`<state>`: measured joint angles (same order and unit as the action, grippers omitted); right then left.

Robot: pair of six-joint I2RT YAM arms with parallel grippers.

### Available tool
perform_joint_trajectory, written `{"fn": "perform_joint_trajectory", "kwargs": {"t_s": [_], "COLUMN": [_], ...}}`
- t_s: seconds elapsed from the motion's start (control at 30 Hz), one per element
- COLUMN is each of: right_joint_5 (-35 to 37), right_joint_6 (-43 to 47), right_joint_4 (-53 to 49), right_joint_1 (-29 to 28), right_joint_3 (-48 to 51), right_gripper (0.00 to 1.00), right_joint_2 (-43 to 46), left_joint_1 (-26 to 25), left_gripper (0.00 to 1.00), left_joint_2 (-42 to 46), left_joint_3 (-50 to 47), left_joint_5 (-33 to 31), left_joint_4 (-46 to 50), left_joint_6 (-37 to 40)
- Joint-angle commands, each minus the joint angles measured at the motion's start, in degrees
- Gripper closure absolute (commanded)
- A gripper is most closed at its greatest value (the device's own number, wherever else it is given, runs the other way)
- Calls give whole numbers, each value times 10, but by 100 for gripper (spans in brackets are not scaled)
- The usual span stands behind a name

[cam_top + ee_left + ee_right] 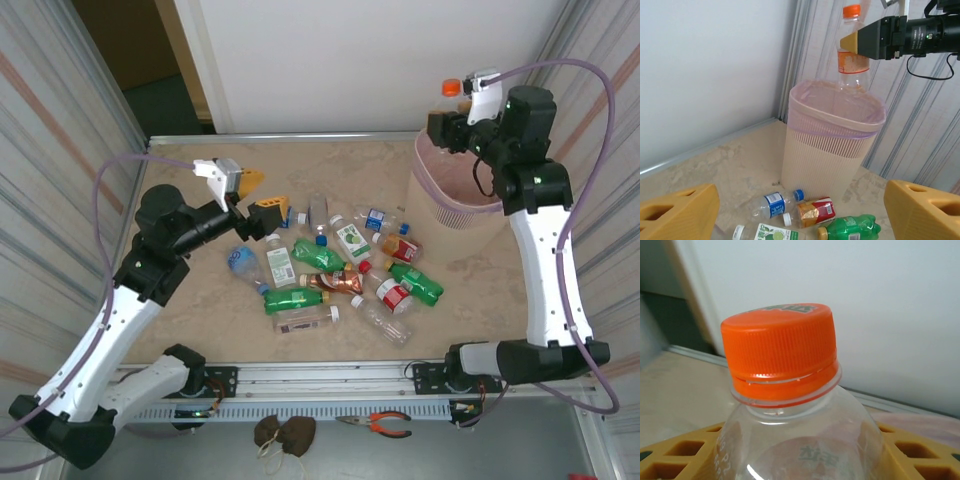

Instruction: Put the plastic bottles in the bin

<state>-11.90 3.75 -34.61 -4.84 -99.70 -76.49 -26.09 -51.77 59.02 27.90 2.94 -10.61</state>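
Left wrist view: right gripper [854,42] clamps orange-capped bottle [852,67] by upper body, over bin [835,125], far-right corner of table [200,310]. Left gripper [260,196] spread, empty. Risk: bottle near far rim, drop may clip it, bounce out.

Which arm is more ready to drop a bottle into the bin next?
The right arm. Its jaws are shut on an orange-capped bottle held up over the bin, so it probably just needs to let go. The left arm hangs near the loose bottles with open, empty jaws.

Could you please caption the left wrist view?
Right fingers hold an orange-capped bottle upright over the pink-lined bin.
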Motion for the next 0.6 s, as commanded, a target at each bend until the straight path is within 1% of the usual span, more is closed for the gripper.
{"fn": "perform_joint_trajectory", "kwargs": {"t_s": [0.0, 0.17, 0.27, 0.33, 0.43, 0.57], "right_joint_5": [97, 173, 205, 211, 199, 214], "right_joint_6": [66, 105, 122, 123, 121, 112], "right_joint_4": [-62, -91, -120, -143, -173, -207], "right_joint_1": [17, 28, 39, 47, 62, 71], "right_joint_3": [-19, -21, -21, -23, -31, -45], "right_gripper": [49, 49, 48, 47, 47, 46], "right_joint_2": [-36, -82, -121, -148, -190, -246], "left_joint_1": [23, 46, 62, 74, 90, 104], "left_gripper": [14, 13, 9, 7, 5, 5], "left_joint_2": [12, 32, 49, 59, 66, 62], "left_joint_3": [-19, -51, -70, -80, -94, -100], "left_joint_5": [36, 24, 4, 3, 1, 16], "left_joint_4": [0, -7, -11, -12, -11, -2], "left_joint_6": [-37, -42, -54, -55, -60, -62]}}
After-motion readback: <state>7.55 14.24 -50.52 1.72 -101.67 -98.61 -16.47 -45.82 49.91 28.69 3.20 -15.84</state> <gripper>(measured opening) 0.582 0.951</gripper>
